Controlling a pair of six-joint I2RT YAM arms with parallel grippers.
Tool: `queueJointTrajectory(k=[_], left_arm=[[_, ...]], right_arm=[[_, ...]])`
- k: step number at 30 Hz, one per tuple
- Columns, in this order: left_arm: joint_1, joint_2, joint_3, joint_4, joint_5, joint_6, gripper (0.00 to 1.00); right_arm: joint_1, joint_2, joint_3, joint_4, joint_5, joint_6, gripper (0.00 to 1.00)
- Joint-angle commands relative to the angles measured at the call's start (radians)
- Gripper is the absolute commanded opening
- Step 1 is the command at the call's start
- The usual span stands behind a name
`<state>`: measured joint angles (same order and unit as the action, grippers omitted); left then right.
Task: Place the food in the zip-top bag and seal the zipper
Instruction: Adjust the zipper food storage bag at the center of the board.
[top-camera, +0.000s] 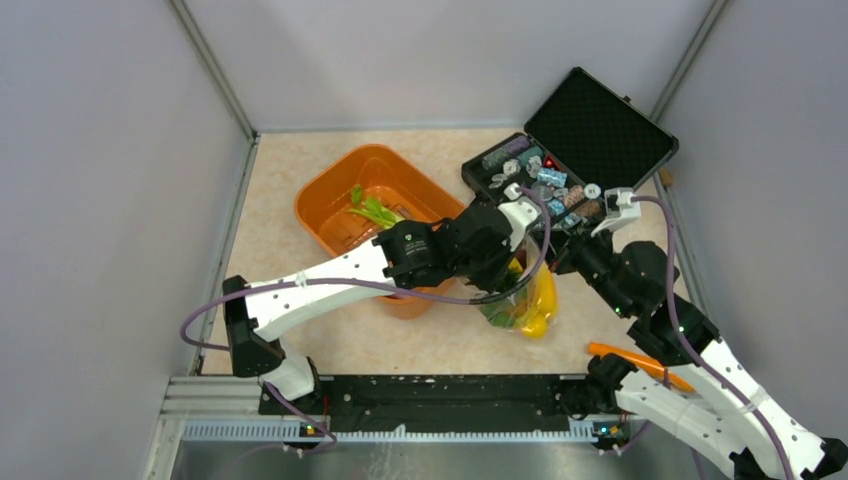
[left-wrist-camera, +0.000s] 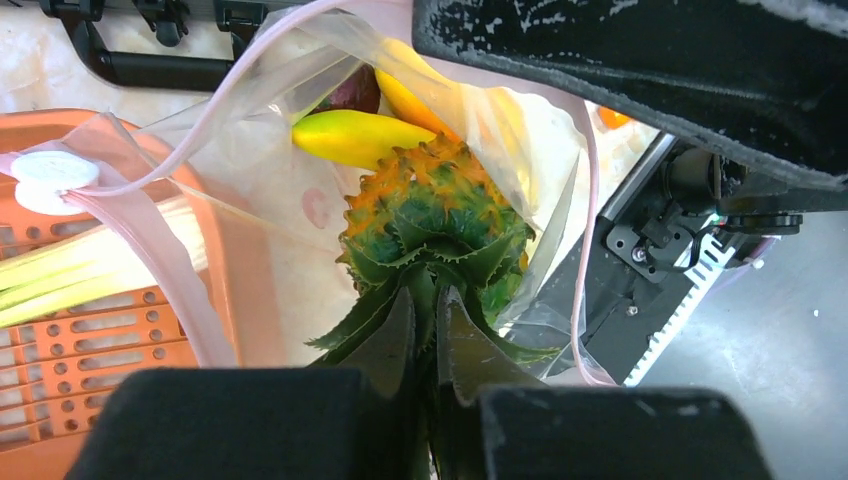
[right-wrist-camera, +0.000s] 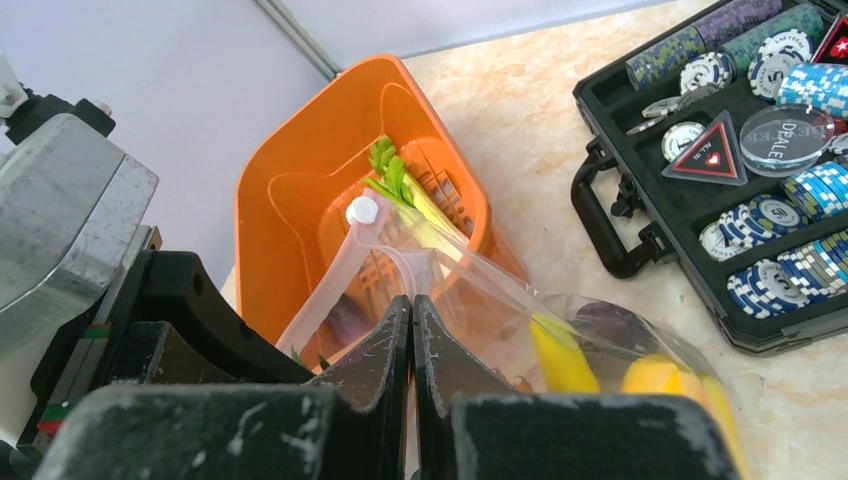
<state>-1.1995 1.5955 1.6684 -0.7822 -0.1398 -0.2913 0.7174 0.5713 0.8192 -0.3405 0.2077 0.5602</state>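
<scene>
The clear zip-top bag (top-camera: 525, 300) lies right of the orange tub, mouth held open. In the left wrist view my left gripper (left-wrist-camera: 432, 300) is shut on the green crown of the orange pineapple (left-wrist-camera: 440, 215), which hangs inside the bag's mouth (left-wrist-camera: 250, 90) beside a yellow banana (left-wrist-camera: 350, 135) and a purple eggplant (left-wrist-camera: 352, 92). My right gripper (right-wrist-camera: 411, 303) is shut on the pinkish zipper strip (right-wrist-camera: 395, 245) at the bag's rim. Lemons (right-wrist-camera: 650, 378) and the eggplant (right-wrist-camera: 610, 325) show through the plastic. The leafy stalk (top-camera: 372, 210) lies in the tub.
The orange tub (top-camera: 340, 180) stands at centre left, touching the bag. An open black case (top-camera: 590, 150) with chips sits at the back right. An orange carrot (top-camera: 630, 358) lies near the right arm's base. Grey walls close in both sides.
</scene>
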Motion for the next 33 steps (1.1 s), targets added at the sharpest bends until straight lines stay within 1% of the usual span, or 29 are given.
queueJointTrajectory(k=[1, 4, 5, 8, 10, 12, 14, 16, 18, 20, 21, 23, 29, 32, 33], left_arm=[[-0.002, -0.006, 0.031, 0.017, -0.003, 0.027, 0.00], [-0.002, -0.011, 0.023, 0.071, -0.020, 0.081, 0.00], [0.000, -0.023, 0.004, 0.113, -0.019, 0.114, 0.00], [0.028, -0.080, -0.045, 0.236, 0.041, 0.179, 0.00], [0.067, -0.125, -0.100, 0.332, 0.120, 0.180, 0.00], [0.118, -0.166, -0.179, 0.481, 0.205, 0.145, 0.00], [0.161, -0.185, -0.230, 0.545, 0.228, 0.082, 0.00], [0.174, -0.189, -0.262, 0.569, 0.175, 0.050, 0.00], [0.172, -0.200, -0.298, 0.609, 0.152, 0.035, 0.00], [0.161, -0.212, -0.352, 0.688, 0.087, -0.001, 0.00], [0.151, -0.218, -0.397, 0.759, 0.049, -0.026, 0.00], [0.123, -0.220, -0.439, 0.846, 0.002, -0.060, 0.00], [0.013, -0.211, -0.515, 1.001, -0.184, -0.083, 0.00], [-0.019, -0.224, -0.594, 1.128, -0.259, -0.113, 0.00], [-0.025, -0.221, -0.607, 1.146, -0.264, -0.110, 0.00]], right_arm=[[0.004, -0.010, 0.044, 0.043, 0.000, -0.010, 0.00], [0.004, -0.012, 0.050, 0.037, -0.021, -0.008, 0.00], [0.004, -0.014, 0.051, 0.036, -0.033, -0.008, 0.00], [0.004, -0.027, 0.053, 0.034, -0.061, -0.007, 0.00], [0.004, -0.039, 0.052, 0.034, -0.072, -0.004, 0.00], [0.004, -0.051, 0.049, 0.032, -0.071, 0.000, 0.00], [0.004, -0.057, 0.050, 0.030, -0.065, 0.003, 0.00], [0.004, -0.058, 0.052, 0.027, -0.061, 0.003, 0.00], [0.004, -0.056, 0.052, 0.027, -0.058, 0.004, 0.00], [0.004, -0.052, 0.048, 0.034, -0.063, 0.006, 0.00], [0.003, -0.051, 0.046, 0.042, -0.068, 0.007, 0.00], [0.004, -0.045, 0.044, 0.045, -0.076, 0.007, 0.00], [0.004, -0.044, 0.037, 0.033, -0.056, 0.011, 0.00], [0.005, -0.045, 0.032, 0.039, -0.056, 0.015, 0.00], [0.004, -0.046, 0.032, 0.040, -0.055, 0.015, 0.00]])
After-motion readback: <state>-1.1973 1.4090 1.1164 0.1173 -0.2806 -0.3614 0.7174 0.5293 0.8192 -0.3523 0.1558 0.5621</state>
